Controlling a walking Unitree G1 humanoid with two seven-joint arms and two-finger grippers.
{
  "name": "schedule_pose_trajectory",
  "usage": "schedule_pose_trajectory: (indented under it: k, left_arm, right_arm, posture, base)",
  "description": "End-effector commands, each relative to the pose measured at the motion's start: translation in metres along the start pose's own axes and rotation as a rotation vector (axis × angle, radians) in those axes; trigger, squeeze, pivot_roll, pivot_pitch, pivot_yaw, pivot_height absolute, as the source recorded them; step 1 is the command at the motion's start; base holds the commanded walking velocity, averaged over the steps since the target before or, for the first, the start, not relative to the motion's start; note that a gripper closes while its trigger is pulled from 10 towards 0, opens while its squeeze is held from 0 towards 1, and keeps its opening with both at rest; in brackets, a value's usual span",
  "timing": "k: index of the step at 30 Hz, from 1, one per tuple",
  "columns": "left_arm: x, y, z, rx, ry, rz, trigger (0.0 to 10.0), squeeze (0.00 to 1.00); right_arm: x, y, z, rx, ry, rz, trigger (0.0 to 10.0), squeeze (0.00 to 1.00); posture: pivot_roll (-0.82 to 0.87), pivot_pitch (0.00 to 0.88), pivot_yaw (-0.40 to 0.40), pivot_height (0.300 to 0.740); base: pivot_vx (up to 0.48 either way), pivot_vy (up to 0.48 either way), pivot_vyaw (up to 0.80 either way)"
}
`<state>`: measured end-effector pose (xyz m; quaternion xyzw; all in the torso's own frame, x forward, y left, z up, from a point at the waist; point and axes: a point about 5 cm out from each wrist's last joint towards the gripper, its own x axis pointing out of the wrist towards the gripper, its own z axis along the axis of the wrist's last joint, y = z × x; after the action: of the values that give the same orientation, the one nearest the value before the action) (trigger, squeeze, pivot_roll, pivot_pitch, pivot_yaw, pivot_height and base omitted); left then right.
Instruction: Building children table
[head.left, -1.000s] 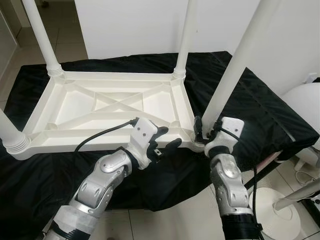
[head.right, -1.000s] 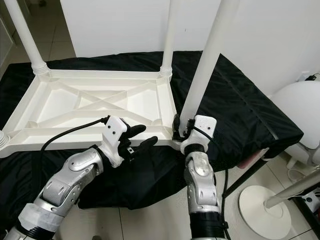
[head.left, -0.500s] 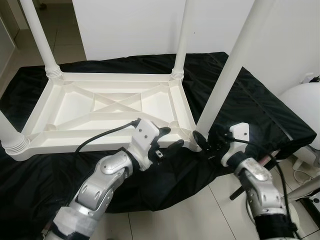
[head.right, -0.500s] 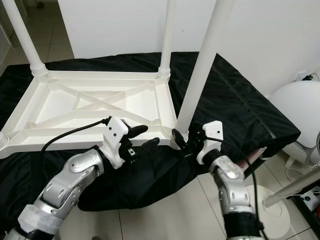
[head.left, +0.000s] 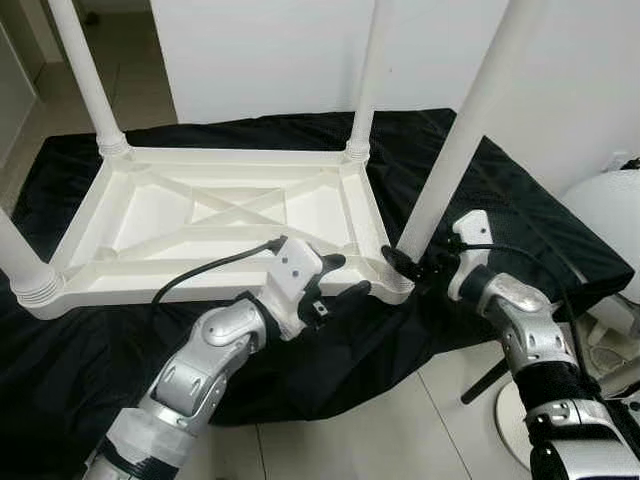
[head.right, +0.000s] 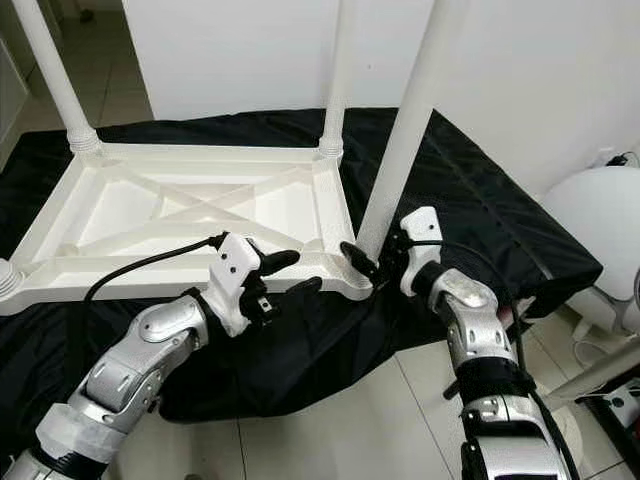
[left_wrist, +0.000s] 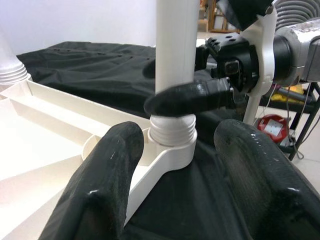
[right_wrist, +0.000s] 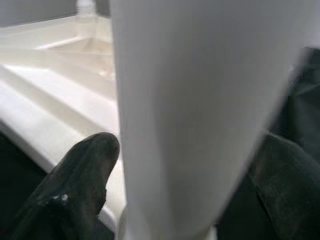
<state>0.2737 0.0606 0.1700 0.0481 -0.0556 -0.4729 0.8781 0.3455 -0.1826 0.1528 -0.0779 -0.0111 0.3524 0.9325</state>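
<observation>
Black cloth (head.left: 480, 190), upturned white table (head.left: 215, 225)

Upturned white table (head.left: 215, 215) on a black cloth (head.left: 520, 215), its four legs rising as posts. The near right leg (head.left: 455, 140) is boxed in: the right gripper (head.left: 408, 268) straddles its base, one finger (left_wrist: 187, 97) lying across its front above the threaded collar, while the left gripper (head.left: 340, 278) stands spread just beside the corner socket (fingers apart, not touching the leg). Free room lies over the ribbed underside between the legs, and along the cloth right of the near leg. The white wall (head.left: 260, 50) closes the far side; a round white stand base (head.right: 605, 230) blocks the floor at right.
</observation>
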Motion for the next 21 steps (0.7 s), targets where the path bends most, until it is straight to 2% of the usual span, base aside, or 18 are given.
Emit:
schedule_pose_trajectory:
  k: [1, 2, 14, 15, 16, 17, 21]
  left_arm:
    - [0.003, -0.006, 0.000, 0.020, 0.002, -0.105, 10.0, 0.00]
    - [0.004, -0.006, 0.001, 0.022, -0.001, -0.104, 10.0, 0.00]
    - [0.004, -0.002, 0.003, 0.026, -0.007, -0.091, 10.0, 0.00]
    - [0.004, -0.002, 0.003, 0.024, -0.009, -0.088, 10.0, 0.00]
    - [0.004, -0.002, 0.003, 0.024, -0.009, -0.088, 10.0, 0.00]
    - [0.005, -0.002, 0.003, 0.024, -0.011, -0.087, 10.0, 0.00]
    - [0.006, -0.003, 0.003, 0.021, -0.012, -0.093, 10.0, 0.00]
  right_arm:
    - [0.008, 0.005, -0.004, -0.013, 0.030, 0.058, 0.5, 0.00]
    - [0.009, 0.007, -0.007, -0.011, 0.045, 0.076, 0.0, 0.00]
    - [0.008, 0.009, -0.017, 0.012, 0.082, 0.116, 0.0, 0.00]
    - [0.006, 0.008, -0.021, 0.012, 0.111, 0.108, 2.0, 0.00]
    - [0.006, 0.008, -0.021, 0.012, 0.111, 0.108, 2.0, 0.00]
    - [0.005, 0.007, -0.022, 0.019, 0.118, 0.092, 10.0, 0.00]
    - [0.003, 0.008, -0.024, 0.021, 0.107, -0.012, 10.0, 0.00]
  posture:
    - [-0.03, 0.000, -0.032, 0.740]
    - [-0.03, 0.000, -0.034, 0.740]
    - [-0.01, 0.000, -0.040, 0.740]
    - [-0.01, 0.000, -0.040, 0.740]
    - [-0.01, 0.000, -0.040, 0.740]
    - [-0.02, 0.000, -0.042, 0.740]
    - [-0.03, 0.000, -0.038, 0.740]
  base:
    - [0.000, 0.000, 0.00]
    - [0.000, 0.000, 0.00]
    - [0.000, 0.000, 0.00]
    - [0.000, 0.000, 0.00]
    - [0.000, 0.000, 0.00]
    - [0.000, 0.000, 0.00]
    - [0.000, 0.000, 0.00]
